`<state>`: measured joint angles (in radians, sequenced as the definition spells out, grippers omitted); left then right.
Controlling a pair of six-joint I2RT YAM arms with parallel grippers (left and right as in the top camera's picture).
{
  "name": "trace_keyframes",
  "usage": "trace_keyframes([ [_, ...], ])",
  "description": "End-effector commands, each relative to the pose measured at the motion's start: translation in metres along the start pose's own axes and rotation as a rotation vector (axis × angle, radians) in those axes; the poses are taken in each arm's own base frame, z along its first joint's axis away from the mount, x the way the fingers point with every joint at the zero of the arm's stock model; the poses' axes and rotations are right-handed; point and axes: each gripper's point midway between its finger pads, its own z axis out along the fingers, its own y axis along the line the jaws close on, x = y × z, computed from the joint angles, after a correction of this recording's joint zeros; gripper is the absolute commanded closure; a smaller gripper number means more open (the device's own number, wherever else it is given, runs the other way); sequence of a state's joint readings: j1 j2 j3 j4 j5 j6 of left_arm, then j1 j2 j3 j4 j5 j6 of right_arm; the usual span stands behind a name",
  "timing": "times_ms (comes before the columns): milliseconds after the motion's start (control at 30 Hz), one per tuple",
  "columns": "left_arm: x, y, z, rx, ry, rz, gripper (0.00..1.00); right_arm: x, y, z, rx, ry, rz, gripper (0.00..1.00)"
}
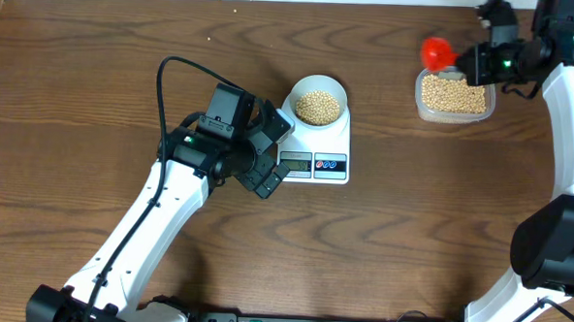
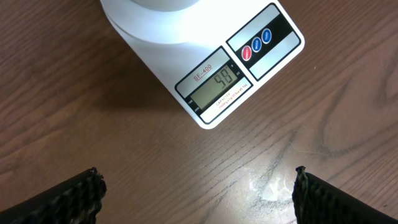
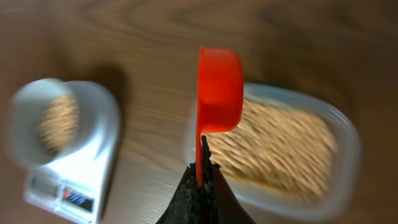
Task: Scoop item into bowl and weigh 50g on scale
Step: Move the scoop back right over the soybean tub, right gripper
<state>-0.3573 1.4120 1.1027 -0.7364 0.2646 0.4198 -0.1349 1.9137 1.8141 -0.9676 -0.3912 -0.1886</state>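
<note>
Overhead view of a brown wooden table (image 1: 96, 94). A white scale (image 1: 338, 139) sits near the middle, and a pale bowl (image 1: 319, 83) stands on its far end, holding a heap of tan beans (image 1: 317, 107). The left gripper (image 1: 276, 153) hovers just beside the scale's display edge, its jaws spread wide and holding nothing. At the far right, a clear plastic tub (image 1: 453, 114) holds more beans. The right gripper (image 1: 474, 62) is clamped tight on the handle of a red scoop (image 1: 434, 52), whose cup hangs at the tub's left corner; the right wrist view is blurred
</note>
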Motion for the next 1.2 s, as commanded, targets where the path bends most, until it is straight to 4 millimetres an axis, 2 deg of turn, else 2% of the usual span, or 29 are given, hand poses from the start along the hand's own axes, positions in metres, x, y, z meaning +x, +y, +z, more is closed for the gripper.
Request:
trace_keyframes([
  [0,-0.012,-0.001,-0.009,0.003,-0.037,0.017,0.02,-0.001,-0.033,-0.021,0.23,-0.007,0.123,0.99],
  [167,-0.012,-0.001,-0.009,0.003,-0.037,0.017,0.02,0.002,-0.045,-0.021,0.321,0.013,0.114,0.99],
  [367,-0.012,-0.001,-0.009,0.003,-0.037,0.017,0.02,0.01,-0.049,-0.008,0.322,0.052,0.121,0.99],
  [667,-0.011,-0.001,-0.009,0.003,-0.037,0.017,0.02,0.009,-0.046,-0.002,0.309,0.053,0.108,0.99],
  [900,-0.011,-0.001,-0.009,0.003,-0.037,0.017,0.02,0.007,-0.033,0.001,0.232,0.047,0.11,0.99],
  [967,-0.011,-0.001,-0.009,0.003,-0.037,0.017,0.02,0.006,-0.022,0.001,0.169,0.039,0.104,0.99],
  [1067,-0.011,-0.001,-0.009,0.003,-0.037,0.017,0.02,0.002,0.024,-0.007,-0.082,0.013,0.015,0.99],
  [1100,-0.012,-0.001,-0.009,0.003,-0.037,0.017,0.02,0.004,0.038,-0.012,-0.152,0.014,0.001,0.99],
  [1167,-0.012,-0.001,-0.009,0.003,-0.037,0.017,0.02,0.017,0.05,-0.021,-0.216,0.058,0.009,0.99],
])
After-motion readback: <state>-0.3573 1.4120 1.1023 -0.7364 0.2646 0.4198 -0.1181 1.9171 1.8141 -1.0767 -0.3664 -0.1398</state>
